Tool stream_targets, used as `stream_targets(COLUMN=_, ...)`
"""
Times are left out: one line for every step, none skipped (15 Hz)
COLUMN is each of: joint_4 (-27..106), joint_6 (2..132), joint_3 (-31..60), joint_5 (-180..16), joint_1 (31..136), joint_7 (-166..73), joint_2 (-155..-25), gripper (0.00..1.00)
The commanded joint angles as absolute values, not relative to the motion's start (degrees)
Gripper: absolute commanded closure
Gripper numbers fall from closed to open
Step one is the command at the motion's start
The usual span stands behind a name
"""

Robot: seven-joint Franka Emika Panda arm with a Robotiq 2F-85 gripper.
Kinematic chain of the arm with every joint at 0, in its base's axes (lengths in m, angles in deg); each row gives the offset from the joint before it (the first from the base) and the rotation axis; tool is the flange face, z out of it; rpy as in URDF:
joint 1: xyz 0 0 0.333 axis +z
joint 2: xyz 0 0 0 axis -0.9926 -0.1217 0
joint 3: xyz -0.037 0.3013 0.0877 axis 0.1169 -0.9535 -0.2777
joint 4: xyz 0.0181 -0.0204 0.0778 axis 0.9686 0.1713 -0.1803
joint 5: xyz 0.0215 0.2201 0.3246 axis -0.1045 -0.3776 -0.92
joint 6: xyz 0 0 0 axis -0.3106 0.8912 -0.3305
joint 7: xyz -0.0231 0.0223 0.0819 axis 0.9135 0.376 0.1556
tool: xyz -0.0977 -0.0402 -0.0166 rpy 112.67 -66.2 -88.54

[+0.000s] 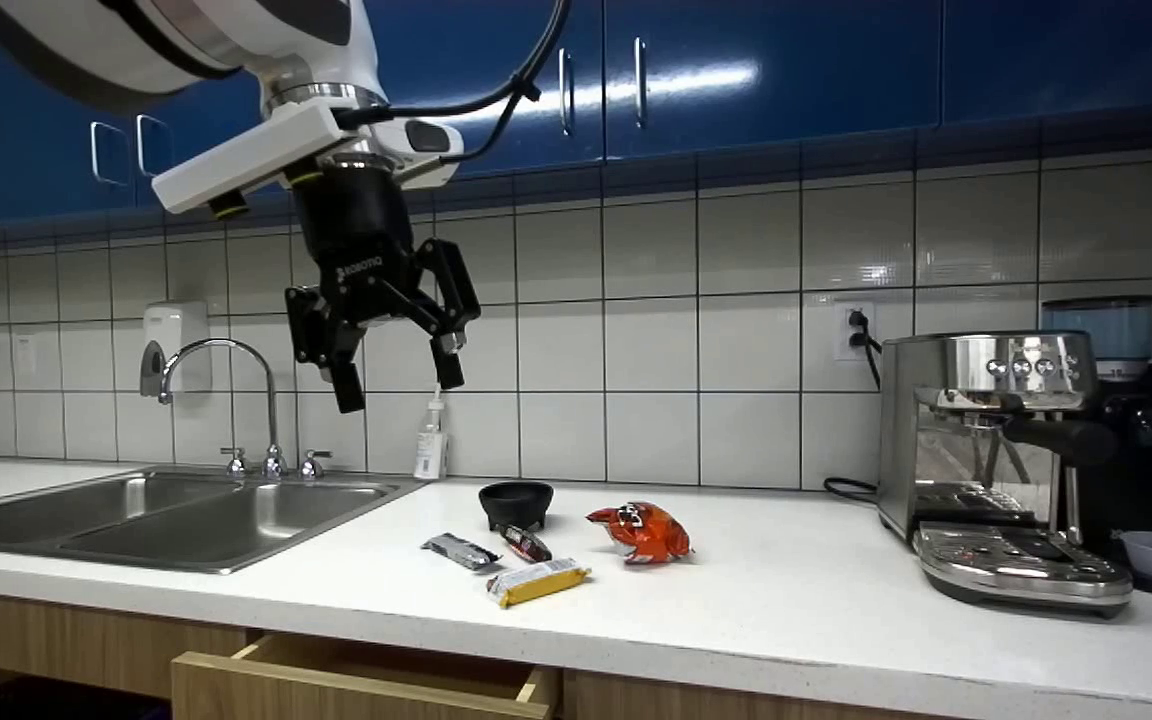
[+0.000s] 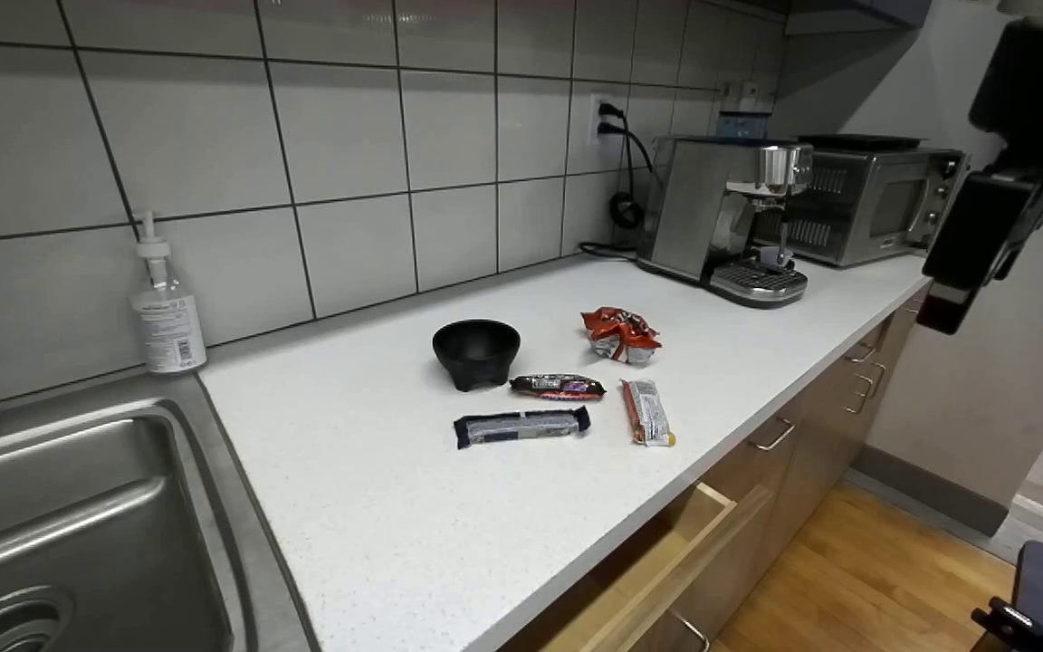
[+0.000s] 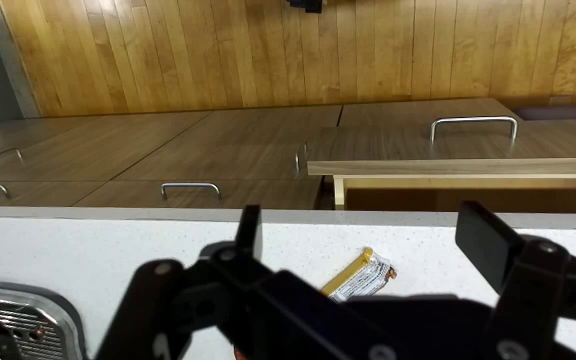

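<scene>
Yellow-wrapped bar (image 1: 538, 581) is lying on white bench (image 1: 786, 600) in both exterior views, toward near edge, right of silver-wrapped bar (image 1: 461, 551). Dark-wrapped bar (image 1: 526, 543) is lying just beyond, on far side; black bowl (image 1: 516, 505) is standing behind. Orange-red bag (image 1: 648, 533) is sitting right of bowl. End effector (image 1: 398, 377) is hanging released above bench, jaws standing well apart. Below, drawer (image 1: 336, 700) is standing pulled out.

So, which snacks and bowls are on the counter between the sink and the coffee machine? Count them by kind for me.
Slim wrapped bars: 3
Crinkled red packet: 1
Black bowl: 1
Total: 5
</scene>
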State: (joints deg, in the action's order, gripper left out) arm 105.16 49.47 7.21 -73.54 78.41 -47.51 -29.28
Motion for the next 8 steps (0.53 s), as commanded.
stream_targets(joint_4=105.04, joint_6=49.26, joint_3=7.52, joint_5=-73.32, joint_1=78.77, joint_7=-47.72, joint_2=-29.31, gripper=0.0)
stream_targets(joint_4=105.45, joint_6=50.12, joint_3=7.58, joint_5=-73.39, joint_1=78.85, joint_7=-47.78, joint_2=-29.54, gripper=0.0)
stream_targets(joint_4=105.71, joint_6=50.76, joint_3=7.45, joint_5=-73.27, joint_1=78.89, joint_7=-47.98, joint_2=-29.71, gripper=0.0)
stream_targets(joint_4=106.04, joint_6=51.64, joint_3=7.5, joint_5=-73.34, joint_1=79.28, joint_7=-47.62, joint_2=-29.97, gripper=0.0)
stream_targets(joint_4=106.33, joint_6=52.55, joint_3=7.4, joint_5=-73.32, joint_1=79.57, joint_7=-47.54, joint_2=-30.15, gripper=0.0)
stream_targets(joint_4=106.69, joint_6=53.86, joint_3=7.16, joint_5=-73.31, joint_1=80.0, joint_7=-47.47, joint_2=-30.42, gripper=0.0)
stream_targets(joint_4=107.0, joint_6=55.23, joint_3=7.09, joint_5=-73.43, joint_1=80.44, joint_7=-47.33, joint_2=-30.76, gripper=0.0)
stream_targets(joint_4=107.37, joint_6=56.87, joint_3=6.95, joint_5=-73.61, joint_1=81.04, joint_7=-47.21, joint_2=-31.35, gripper=0.0)
